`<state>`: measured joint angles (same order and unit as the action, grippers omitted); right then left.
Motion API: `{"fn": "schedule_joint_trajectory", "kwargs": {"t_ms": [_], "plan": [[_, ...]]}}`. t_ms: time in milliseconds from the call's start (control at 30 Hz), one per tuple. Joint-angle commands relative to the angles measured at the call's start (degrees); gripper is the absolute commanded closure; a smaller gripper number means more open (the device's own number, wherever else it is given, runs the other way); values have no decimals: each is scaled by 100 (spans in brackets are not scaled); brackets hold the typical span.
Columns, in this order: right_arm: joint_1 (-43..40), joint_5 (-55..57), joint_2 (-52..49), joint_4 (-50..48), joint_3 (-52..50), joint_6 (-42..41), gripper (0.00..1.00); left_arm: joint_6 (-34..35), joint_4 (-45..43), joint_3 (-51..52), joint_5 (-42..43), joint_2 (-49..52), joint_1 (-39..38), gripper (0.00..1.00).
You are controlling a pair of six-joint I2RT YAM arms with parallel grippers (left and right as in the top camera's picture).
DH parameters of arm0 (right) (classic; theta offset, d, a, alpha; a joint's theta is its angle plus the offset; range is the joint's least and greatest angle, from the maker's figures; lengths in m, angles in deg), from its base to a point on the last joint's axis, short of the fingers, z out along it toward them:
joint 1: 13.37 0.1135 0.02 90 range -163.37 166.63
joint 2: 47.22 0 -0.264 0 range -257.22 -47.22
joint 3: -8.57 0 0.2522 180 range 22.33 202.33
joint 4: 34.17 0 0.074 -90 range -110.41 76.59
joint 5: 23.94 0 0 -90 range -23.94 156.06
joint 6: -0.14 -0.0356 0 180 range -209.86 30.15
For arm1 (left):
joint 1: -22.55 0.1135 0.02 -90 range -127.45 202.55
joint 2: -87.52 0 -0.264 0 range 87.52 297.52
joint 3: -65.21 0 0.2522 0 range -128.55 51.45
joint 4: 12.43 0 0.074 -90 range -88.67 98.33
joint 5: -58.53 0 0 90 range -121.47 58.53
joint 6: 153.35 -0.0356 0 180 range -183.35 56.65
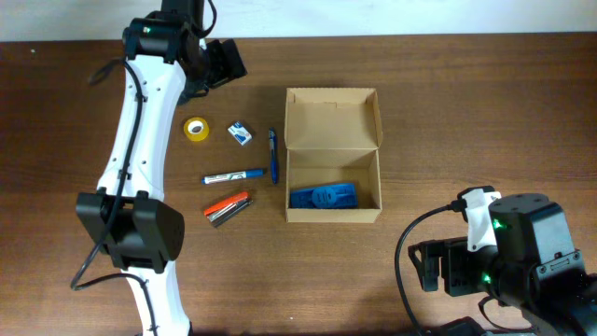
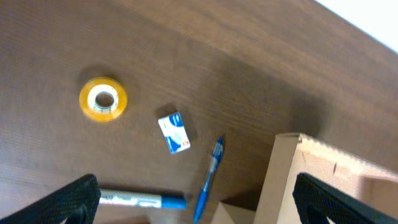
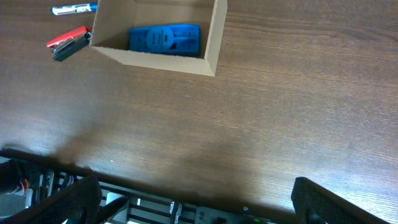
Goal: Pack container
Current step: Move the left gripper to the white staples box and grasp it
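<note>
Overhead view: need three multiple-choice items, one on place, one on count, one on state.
1. Where is the yellow tape roll relative to the box? A) inside it B) left of it C) right of it
2. How many things lie in the box? A) none B) one C) three
3. The box's lid is: A) open B) shut C) taped down

Answers: 1 B, the roll lies left of the box, apart from it. 2 B, only one blue thing lies inside. 3 A, the flap is folded back and the inside shows.
</note>
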<state>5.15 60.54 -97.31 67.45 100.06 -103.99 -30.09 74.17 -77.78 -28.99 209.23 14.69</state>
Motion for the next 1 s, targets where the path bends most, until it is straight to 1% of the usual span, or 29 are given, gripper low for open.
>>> {"fn": "schedule_joint_trajectory", "kwargs": {"t_ms": [0, 67, 133, 267, 400, 600, 633, 667, 867, 967], "plan": [[33, -28, 22, -20, 59, 22, 1, 1202, 98, -96, -234, 306, -22, 1], [33, -28, 22, -17, 59, 22, 1, 1534, 136, -96, -236, 542, -90, 2], [33, -28, 22, -17, 59, 22, 1, 1742, 133, -98, -260, 789, -188, 7], [33, -28, 22, -17, 59, 22, 1, 1993, 232, -98, -251, 1325, -293, 7], [33, -28, 22, -20, 59, 22, 1, 1917, 286, -98, -439, 1644, -293, 7], [33, -28, 22, -20, 59, 22, 1, 1897, 170, -96, -420, 2170, -363, 8], [33, -28, 22, -17, 59, 22, 1, 1895, 90, -96, -426, 2216, -367, 10], [33, -28, 22, -20, 59, 22, 1, 1873, -57, -96, -426, 2251, -367, 16], [33, -28, 22, -17, 59, 22, 1, 1829, -245, -94, -431, 2271, -422, 17], [33, -28, 22, -17, 59, 22, 1, 1759, -282, -94, -686, 2273, -525, 17]]}}
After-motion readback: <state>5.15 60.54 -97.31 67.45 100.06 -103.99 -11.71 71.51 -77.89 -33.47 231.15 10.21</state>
